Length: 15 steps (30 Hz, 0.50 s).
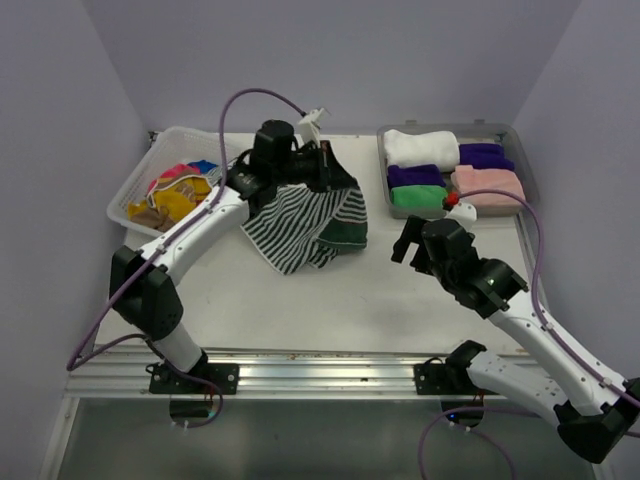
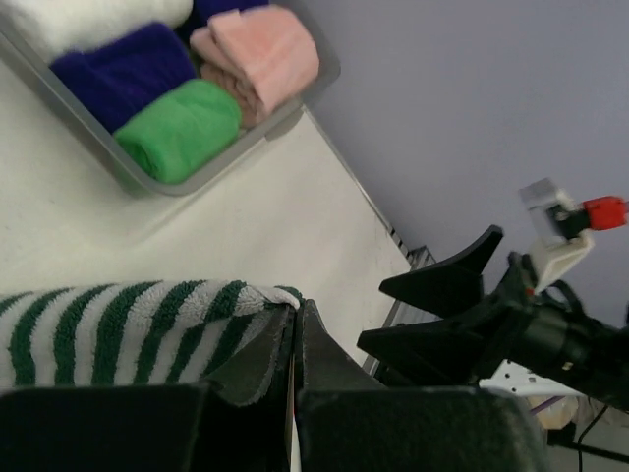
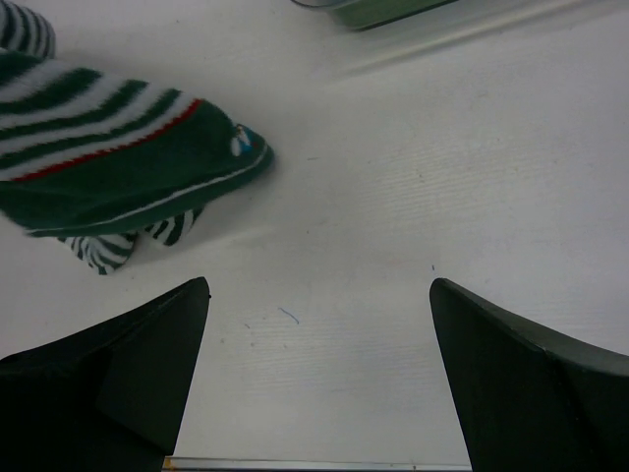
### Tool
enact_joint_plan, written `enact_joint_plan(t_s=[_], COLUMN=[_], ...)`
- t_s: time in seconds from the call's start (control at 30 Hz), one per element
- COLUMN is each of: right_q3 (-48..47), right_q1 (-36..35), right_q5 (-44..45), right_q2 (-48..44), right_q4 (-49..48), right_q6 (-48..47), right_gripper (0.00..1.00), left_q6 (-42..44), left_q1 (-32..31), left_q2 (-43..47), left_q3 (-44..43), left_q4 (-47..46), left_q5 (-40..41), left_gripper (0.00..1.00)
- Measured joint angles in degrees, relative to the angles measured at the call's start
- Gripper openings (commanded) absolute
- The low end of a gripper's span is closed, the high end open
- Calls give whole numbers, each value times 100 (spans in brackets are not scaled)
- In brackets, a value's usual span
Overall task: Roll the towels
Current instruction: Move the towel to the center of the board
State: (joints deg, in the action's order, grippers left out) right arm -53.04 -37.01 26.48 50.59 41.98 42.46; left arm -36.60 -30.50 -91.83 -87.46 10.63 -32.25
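Observation:
A green-and-white striped towel point(image 1: 305, 225) hangs from my left gripper point(image 1: 335, 168) and trails onto the table. In the left wrist view the jaws are shut on its top edge point(image 2: 246, 300). My right gripper point(image 1: 412, 245) is open and empty well above the table, right of the towel; its wrist view shows the towel's dark green end point(image 3: 118, 177) at the upper left. Rolled white, purple, green and pink towels lie in the grey tray point(image 1: 520, 165). Yellow, pink and blue towels lie in the white basket point(image 1: 130, 195).
The tray stands at the back right, the basket at the back left. The tray corner shows in the left wrist view point(image 2: 147, 182). Walls close in the table on three sides. A metal rail point(image 1: 320, 365) runs along the near edge.

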Motion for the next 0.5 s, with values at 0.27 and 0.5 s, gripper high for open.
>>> enact_joint_plan(t_s=[0.27, 0.5], right_q3=[216, 396], right_q1=[0, 0], right_q5=[236, 356], right_q2=[-605, -793], right_q4=[337, 472], right_q6=[173, 195], right_gripper=[99, 98], left_q6=[-321, -461], left_q1=[-848, -1198], left_q2=[-769, -914], left_q3=[205, 199], left_q4=[-188, -494], left_q5=[96, 103], left_gripper=[0, 0])
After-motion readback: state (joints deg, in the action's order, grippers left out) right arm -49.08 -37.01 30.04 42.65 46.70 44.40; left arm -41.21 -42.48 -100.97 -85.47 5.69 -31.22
